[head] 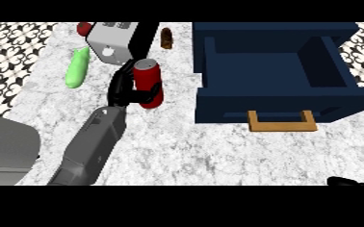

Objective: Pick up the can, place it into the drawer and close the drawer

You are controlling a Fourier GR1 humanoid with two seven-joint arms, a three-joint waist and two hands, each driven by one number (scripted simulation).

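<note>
1. Right hand (344, 181): only a dark sliver at the lower right corner; finger state unclear.
2. Left hand (126, 89): fingers curled round one red can (149, 82), on the counter (213, 149).
3. One blue drawer (270, 103), pulled out, just right of the can.
4. One green vegetable (77, 68), one toaster (112, 41).

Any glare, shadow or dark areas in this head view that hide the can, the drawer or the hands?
Head view: no glare; the red can reads clearly, with the left hand curled round its side. The open drawer is dark navy, its inside shaded but visibly holding nothing. The right hand is only a black sliver at the lower right edge, fingers unreadable.
</note>
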